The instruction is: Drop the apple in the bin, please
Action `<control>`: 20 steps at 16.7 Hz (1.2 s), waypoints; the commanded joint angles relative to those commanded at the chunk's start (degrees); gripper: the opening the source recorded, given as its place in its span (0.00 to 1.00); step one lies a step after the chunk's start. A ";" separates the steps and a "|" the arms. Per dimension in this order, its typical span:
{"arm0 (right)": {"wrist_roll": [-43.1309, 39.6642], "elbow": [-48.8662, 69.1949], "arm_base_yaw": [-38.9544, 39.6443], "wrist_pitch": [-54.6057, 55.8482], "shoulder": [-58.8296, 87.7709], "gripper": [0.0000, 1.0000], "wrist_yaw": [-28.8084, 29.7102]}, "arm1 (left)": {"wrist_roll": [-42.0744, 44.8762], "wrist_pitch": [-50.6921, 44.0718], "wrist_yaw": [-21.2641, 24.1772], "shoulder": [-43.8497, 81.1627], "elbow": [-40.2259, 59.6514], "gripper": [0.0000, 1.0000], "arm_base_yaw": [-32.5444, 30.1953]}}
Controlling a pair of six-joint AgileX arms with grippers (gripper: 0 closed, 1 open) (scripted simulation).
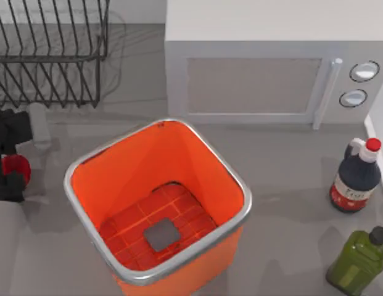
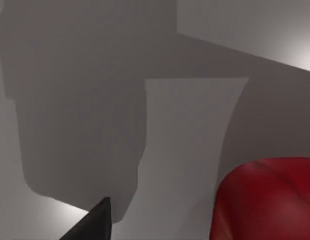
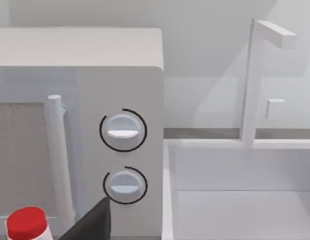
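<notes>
The apple (image 1: 16, 168) sits at the far left edge of the table in the top view, not yet gripped, near the dark fingers of the left gripper (image 1: 11, 168) — red flesh showing between black parts above and below it. In the left wrist view the apple (image 2: 267, 200) bulks large beside one dark fingertip (image 2: 95, 225), with a wide gap between them; the grip looks open, not closed on it.

The relation that matters is sideways: the bin (image 1: 155, 126) stands to the right of the apple, toward the middle of the table, apart from it, with its silver rim nearest the gripper on its left side. The left arm is plainly the nearer one. The move ahead looks like lining up with the apple and closing on it, then a carry rightward over that rim, high enough to clear it, then a release. The apple is round, so no long axis governs the drop.

The bin's orange interior holds nothing but its gridded floor and grey square.

The right arm is parked by the microwave (image 3: 80, 125) — whether its fingers are open cannot be told.
</notes>
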 joint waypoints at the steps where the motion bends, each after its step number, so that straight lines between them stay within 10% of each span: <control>1: 0.00 0.00 0.00 0.00 0.00 1.00 0.00 | -0.03 0.39 0.00 0.21 -0.31 1.00 -0.02; 4: 0.00 0.00 0.00 0.00 0.00 1.00 0.00 | -0.03 0.39 0.00 0.21 -0.31 1.00 -0.02; 17: 0.00 0.00 0.00 0.00 0.00 1.00 0.00 | -0.03 0.39 0.00 0.21 -0.31 0.02 -0.02; 20: 0.00 0.00 0.00 0.00 0.00 1.00 0.00 | -0.03 0.39 0.00 0.21 -0.31 0.00 -0.02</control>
